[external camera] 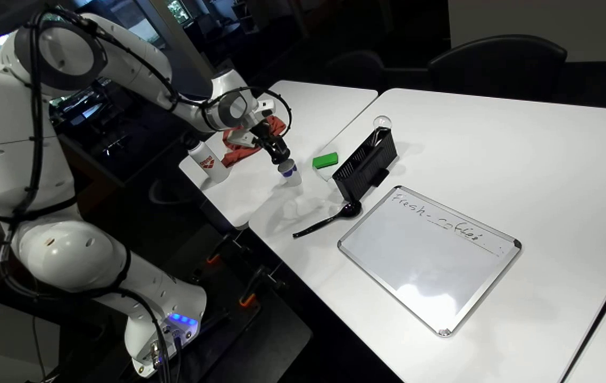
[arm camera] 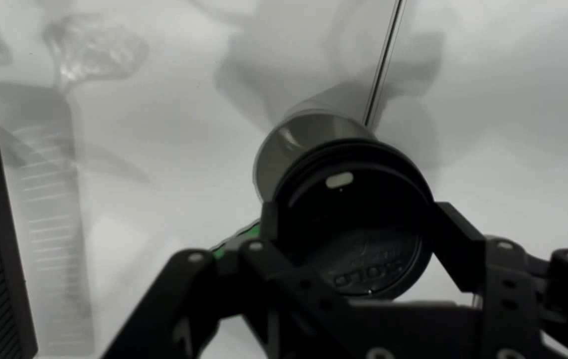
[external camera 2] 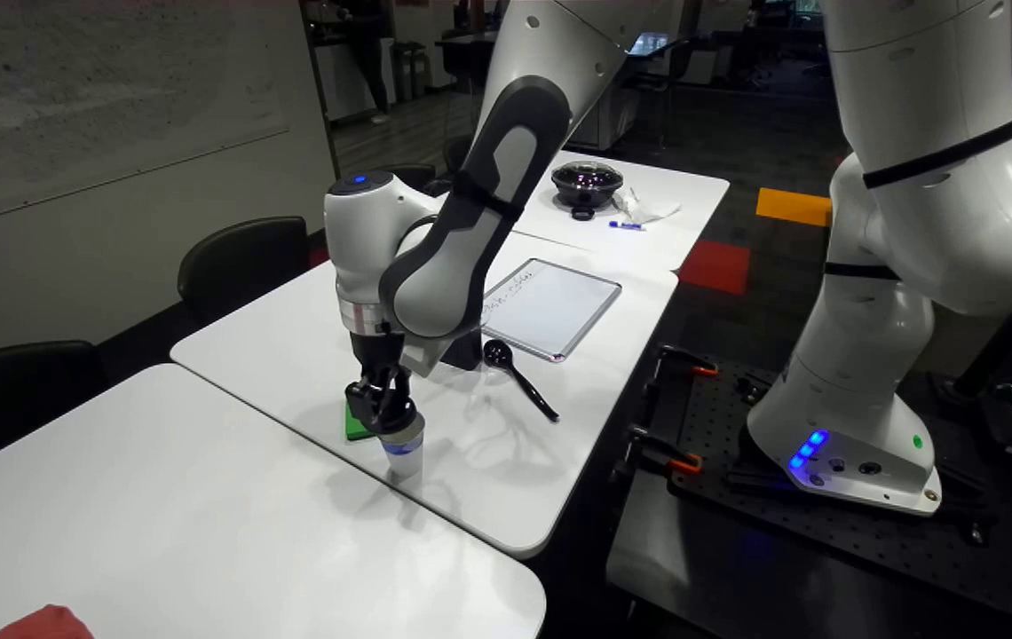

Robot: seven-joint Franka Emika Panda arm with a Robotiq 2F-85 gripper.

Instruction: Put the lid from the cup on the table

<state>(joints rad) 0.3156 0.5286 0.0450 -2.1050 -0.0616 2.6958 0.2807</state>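
The lid [arm camera: 363, 254] is a round black cap with a small slot. My gripper [arm camera: 356, 217] is shut on its sides, one finger at each edge. The small whitish cup [arm camera: 309, 130] stands upright below, its open mouth partly covered from view by the lid. In both exterior views, the cup [external camera: 292, 177] [external camera 2: 406, 454] stands on the white table [external camera: 526, 154] [external camera 2: 169, 506] near the seam. The gripper [external camera: 278, 151] [external camera 2: 383, 404] points down with the lid at the cup's rim, offset to one side. Whether lid and rim touch, I cannot tell.
A green block [external camera: 325, 160] and a black slotted holder [external camera: 359, 175] stand near the cup. A black spoon [external camera: 329, 219] and a framed whiteboard [external camera: 430, 260] lie farther along. A white bottle [external camera: 210, 164] and red cloth [external camera: 236, 154] are behind the gripper.
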